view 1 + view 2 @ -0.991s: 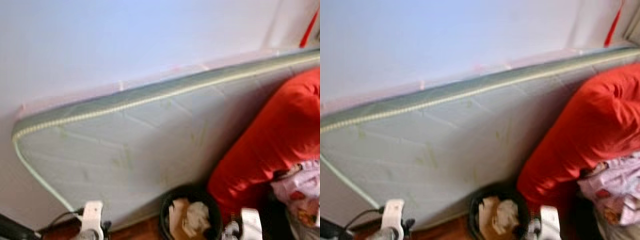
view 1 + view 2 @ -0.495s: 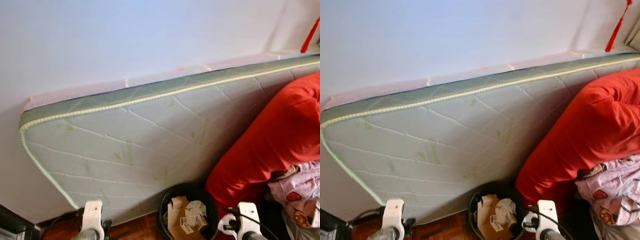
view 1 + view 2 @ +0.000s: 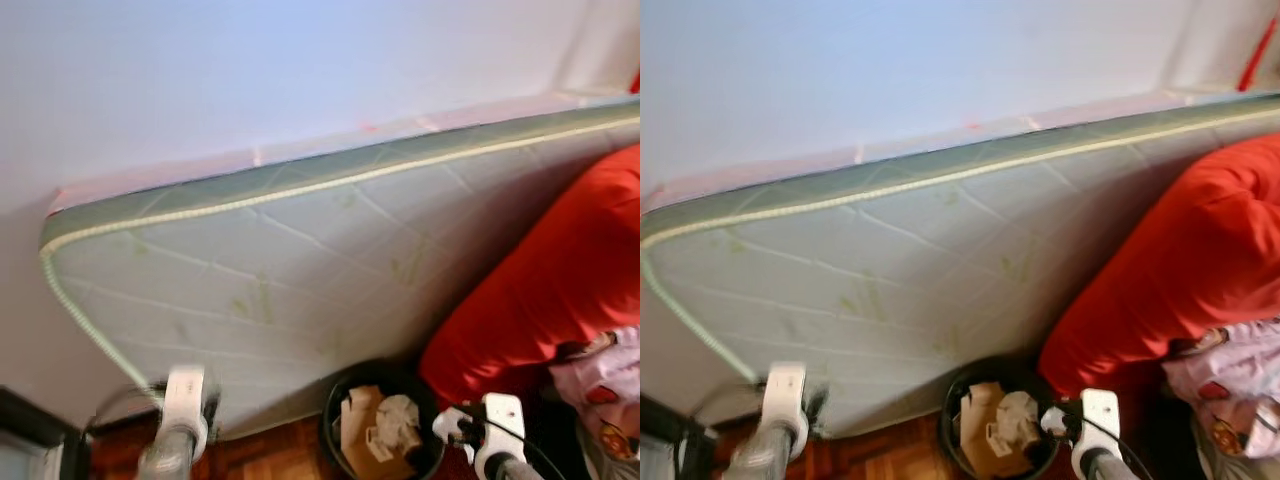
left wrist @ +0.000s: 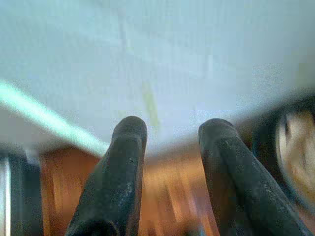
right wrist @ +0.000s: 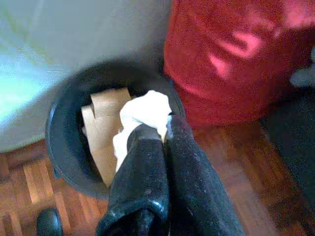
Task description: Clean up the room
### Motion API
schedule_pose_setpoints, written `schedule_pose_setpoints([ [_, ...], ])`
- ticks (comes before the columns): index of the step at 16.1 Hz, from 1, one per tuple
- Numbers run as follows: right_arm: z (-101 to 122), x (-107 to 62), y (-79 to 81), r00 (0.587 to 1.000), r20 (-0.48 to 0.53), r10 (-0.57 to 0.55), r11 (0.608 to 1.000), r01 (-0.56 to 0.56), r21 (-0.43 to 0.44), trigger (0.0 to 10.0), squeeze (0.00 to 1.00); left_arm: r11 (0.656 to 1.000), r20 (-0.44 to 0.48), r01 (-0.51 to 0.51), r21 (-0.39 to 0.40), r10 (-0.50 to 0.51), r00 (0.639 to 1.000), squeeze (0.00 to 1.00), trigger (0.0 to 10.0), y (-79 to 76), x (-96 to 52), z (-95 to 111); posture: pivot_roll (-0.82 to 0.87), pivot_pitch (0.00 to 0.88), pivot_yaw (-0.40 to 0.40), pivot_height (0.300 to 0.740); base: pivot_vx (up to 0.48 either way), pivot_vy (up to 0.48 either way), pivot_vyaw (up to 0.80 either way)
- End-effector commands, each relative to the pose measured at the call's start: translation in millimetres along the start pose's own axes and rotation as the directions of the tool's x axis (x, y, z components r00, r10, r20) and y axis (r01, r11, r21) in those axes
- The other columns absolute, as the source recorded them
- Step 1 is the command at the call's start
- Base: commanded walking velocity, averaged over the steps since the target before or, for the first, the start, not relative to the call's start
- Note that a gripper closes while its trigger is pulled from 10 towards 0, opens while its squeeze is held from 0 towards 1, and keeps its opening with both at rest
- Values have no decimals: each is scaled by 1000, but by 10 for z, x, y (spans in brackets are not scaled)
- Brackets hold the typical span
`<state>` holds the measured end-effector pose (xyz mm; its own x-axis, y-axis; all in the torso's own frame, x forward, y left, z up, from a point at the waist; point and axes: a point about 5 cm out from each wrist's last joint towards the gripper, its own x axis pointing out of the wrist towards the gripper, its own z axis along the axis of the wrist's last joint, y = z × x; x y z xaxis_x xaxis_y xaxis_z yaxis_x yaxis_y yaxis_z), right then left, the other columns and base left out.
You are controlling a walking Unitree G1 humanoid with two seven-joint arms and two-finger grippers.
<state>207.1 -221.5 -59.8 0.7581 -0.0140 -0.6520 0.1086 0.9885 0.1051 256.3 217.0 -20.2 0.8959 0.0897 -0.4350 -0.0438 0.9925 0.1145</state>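
My right claw (image 5: 165, 129) is clamped on a white tissue wad (image 5: 147, 110), apparently above the black bin's (image 5: 61, 123) opening, though blur hinders certainty. Releasing here, the wad lands in the bin. Left claw (image 4: 170, 147): fingers apart, moving.

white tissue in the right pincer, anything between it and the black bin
Nothing visible does. The right pincer is shut on the white tissue right over the open black bin, which already holds cardboard.
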Motion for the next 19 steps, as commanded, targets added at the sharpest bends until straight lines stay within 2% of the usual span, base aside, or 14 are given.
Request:
schedule_pose_setpoints([
  [1, 12, -18, -29, 999, 42, -7, 999, 5, 33, 10000, 0, 1000, 115, -2, 23, -1, 993, 0, 10000, -13, 55, 224, 115, 77, -18, 740, 0, 0, 0],
  [2, 27, -31, -42, 997, 72, 8, 999, -11, 46, 10000, 0, 999, 195, 11, 35, -18, 981, 0, 10000, -64, 58, 338, 128, 91, -33, 740, 0, 0, 0],
  [3, 29, -33, -45, 997, 78, 9, 999, -13, 45, 10000, 0, 999, 212, 12, 33, -19, 977, 0, 10000, -72, 56, 359, 128, 91, -33, 740, 0, 0, 0],
  [4, 722, 155, 402, 940, 321, 111, 994, -104, -39, 10000, 0, 1000, 263, 16, 15, -20, 965, 0, 10000, -93, 42, 419, 136, 99, -46, 740, 0, 0, 0],
  [5, 1079, 166, 658, 875, 450, 180, 983, -150, -101, 10000, 0, 1000, 320, 23, 1, -22, 947, 0, 10000, -117, 31, 509, 146, 110, -65, 740, 0, 0, 0],
  [6, 1089, 164, 666, 871, 455, 186, 982, -154, -106, 10000, 0, 1000, 329, 23, 5, -24, 944, 0, 10000, -121, 30, 524, 146, 110, -65, 740, 0, 0, 0],
  [8, 1333, 121, 727, 805, 541, 245, 969, -186, -163, 10000, 0, 1000, 401, 23, -5, -19, 916, 0, 10000, -123, -33, 601, 112, 114, -69, 740, 0, 0, 0],
  [11, 1309, 88, 685, 792, 567, 227, 974, -167, -155, 10000, 0, 1000, 439, 7, -2, -6, 899, 0, 10000, -74, -75, 656, 109, 129, -70, 740, 0, 0, 0],
  [13, 1295, 53, 602, 785, 597, 167, 986, -120, -117, 10000, 0, 1000, 469, -7, 1, 6, 883, 0, 10000, -23, -104, 725, 114, 155, -59, 740, 0, 0, 0],
  [14, 1301, 26, 518, 777, 622, 98, 995, -78, -60, 10000, 0, 1000, 493, -12, 3, 9, 870, 0, 10000, 15, -133, 793, 109, 166, -49, 740, 0, 0, 0],
  [19, 1290, -4, 506, 768, 637, 56, 998, -48, -30, 10000, 0, 1000, 504, -14, 3, 11, 864, 0, 10000, 80, -151, 895, 107, 173, -43, 740, 0, 0, 0],
])
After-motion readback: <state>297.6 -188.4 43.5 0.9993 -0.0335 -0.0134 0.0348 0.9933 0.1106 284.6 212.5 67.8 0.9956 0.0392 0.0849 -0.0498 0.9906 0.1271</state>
